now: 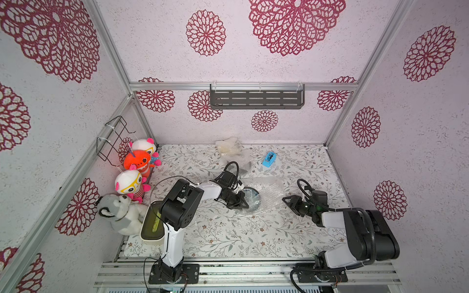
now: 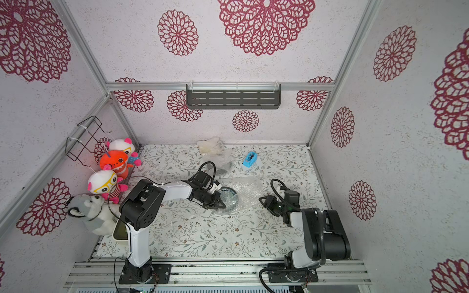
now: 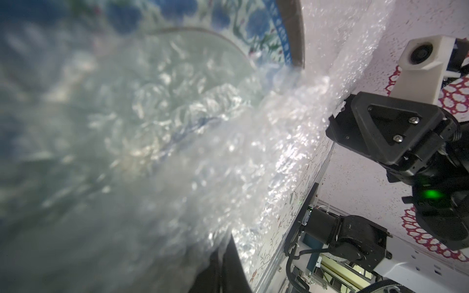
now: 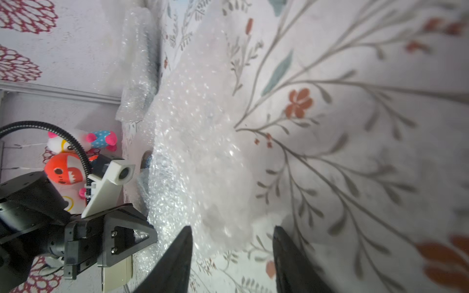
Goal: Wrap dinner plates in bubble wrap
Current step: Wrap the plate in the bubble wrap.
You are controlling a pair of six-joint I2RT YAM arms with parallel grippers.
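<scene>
Hidden: the left gripper (image 1: 241,203) covers the near-left rim of the plate (image 1: 254,197) in both top views. The left arm hides part of a cream tub (image 1: 149,225) at lower left.
Blurred: the left wrist view is mostly out-of-focus bubble wrap (image 3: 177,142), and the fingertips are not clear there.
Hard to tell: 2 bundles sit at upper centre, a pale bundle (image 1: 228,147) and a clear bundle (image 1: 242,165) with something dark inside. Their contents are unreadable.
Left gripper: clenched on a fold of bubble wrap drawn over the plate.
Right gripper (image 4: 233,227): released, jaws apart, with the sheet's right edge lying just ahead of them.
Plate: round, pale, with a blue pattern and a dark rim. It lies at centre frame on the sheet and is partly covered by it.
Bubble wrap: clear, glinting and crinkled. It spreads from the plate toward centre right, on the table.
Surface: the tablecloth (image 1: 228,233) is white with grey-green sprigs and small rust flowers.
Other: a blue tape dispenser (image 1: 269,159) is at upper centre right. 4 plush toys (image 1: 130,186) sit along the left edge.
Room: pale walls carry red flower medallions. A grey slotted shelf (image 1: 256,97) hangs on the back wall and a black wire rack (image 1: 114,138) on the left wall.
</scene>
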